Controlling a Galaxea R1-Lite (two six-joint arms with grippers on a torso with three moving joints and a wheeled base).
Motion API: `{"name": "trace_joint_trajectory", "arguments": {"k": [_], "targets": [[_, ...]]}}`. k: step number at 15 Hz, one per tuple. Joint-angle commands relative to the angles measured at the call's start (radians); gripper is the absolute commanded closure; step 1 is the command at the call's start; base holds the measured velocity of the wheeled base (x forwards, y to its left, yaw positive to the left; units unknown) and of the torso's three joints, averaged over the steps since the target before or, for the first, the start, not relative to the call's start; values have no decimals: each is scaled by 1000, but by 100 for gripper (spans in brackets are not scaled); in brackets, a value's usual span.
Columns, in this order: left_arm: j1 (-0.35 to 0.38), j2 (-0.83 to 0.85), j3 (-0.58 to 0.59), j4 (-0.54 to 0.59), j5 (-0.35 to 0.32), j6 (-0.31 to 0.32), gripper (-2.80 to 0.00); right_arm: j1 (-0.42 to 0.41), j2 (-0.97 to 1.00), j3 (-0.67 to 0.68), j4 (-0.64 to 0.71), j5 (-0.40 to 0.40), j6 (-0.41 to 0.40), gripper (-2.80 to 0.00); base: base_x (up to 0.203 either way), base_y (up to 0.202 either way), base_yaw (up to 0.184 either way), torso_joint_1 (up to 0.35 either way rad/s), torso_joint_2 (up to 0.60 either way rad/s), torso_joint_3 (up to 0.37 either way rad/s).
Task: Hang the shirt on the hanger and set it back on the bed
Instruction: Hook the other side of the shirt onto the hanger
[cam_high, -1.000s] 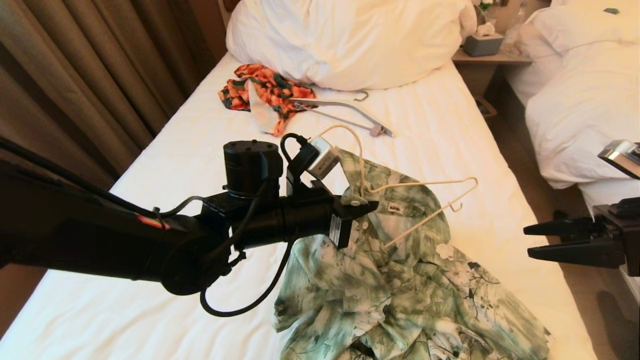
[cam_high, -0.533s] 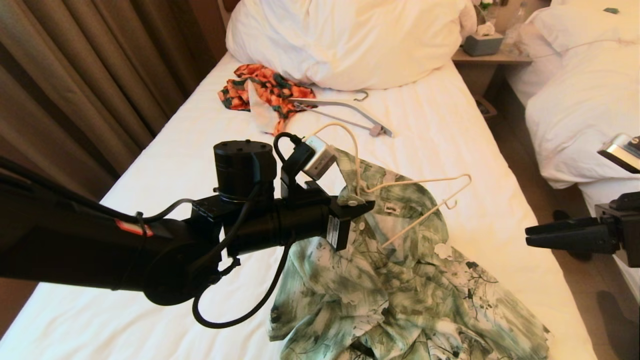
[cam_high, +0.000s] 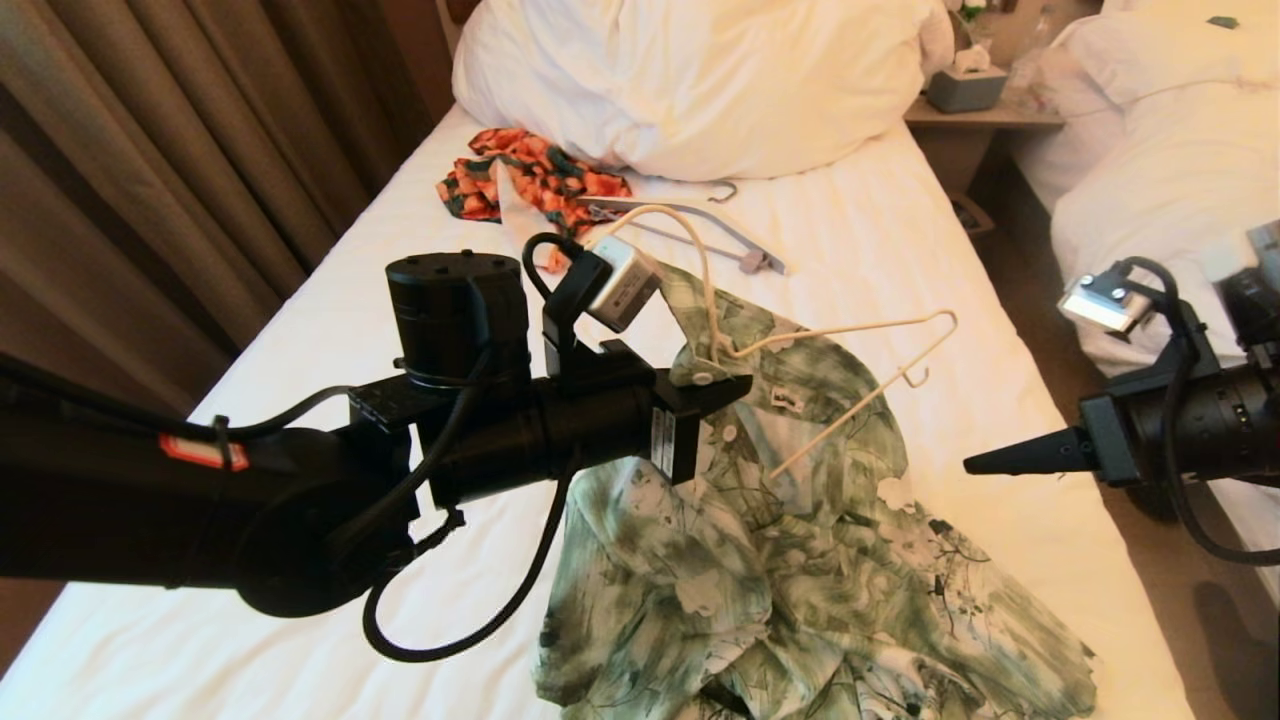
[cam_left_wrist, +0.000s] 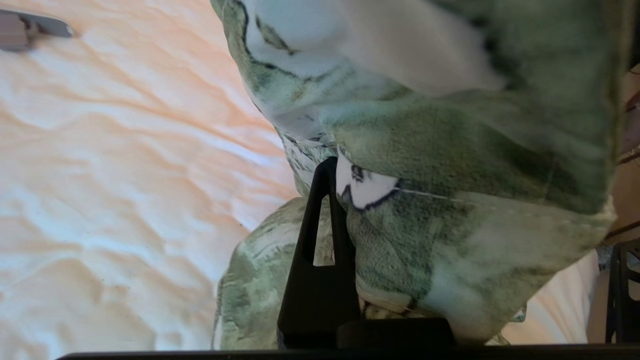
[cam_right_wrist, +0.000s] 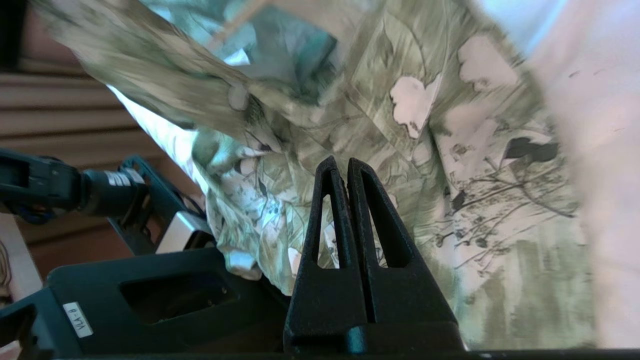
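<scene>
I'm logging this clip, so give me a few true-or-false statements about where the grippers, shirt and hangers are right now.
1. The left gripper is shut on the shirt at its collar. True.
2. The right gripper holds the hanger. False: its fingers are shut on nothing, over the bed.
3. The hanger sits partly inside the shirt's neck. True.
4. The grey hanger lies on the shirt. False: it lies apart, near the pillow.

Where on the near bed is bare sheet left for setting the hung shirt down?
Bare sheet lies between pillow, grey hanger and shirt. The orange garment crowds the head end.
</scene>
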Motion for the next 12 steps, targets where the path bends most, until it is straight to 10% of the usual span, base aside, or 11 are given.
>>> {"name": "trace_joint_trajectory", "arguments": {"k": [1,2,3,12], "targets": [[-2,-12,0,-4,-2,0,0,39,56,-6,-2,-3,34,0,0,0,0,0,0,0],[-1,-12,3,-4,-2,0,0,52,74,-16,-6,-34,59,0,0,0,0,0,0,0],[1,-12,5,-4,-1,0,0,65,92,-26,-11,-80,70,-280,0,0,0,0,0,0],[2,-32,16,-4,5,0,0,150,189,-6,-166,-147,205,-280,0,0,0,0,0,0]]}}
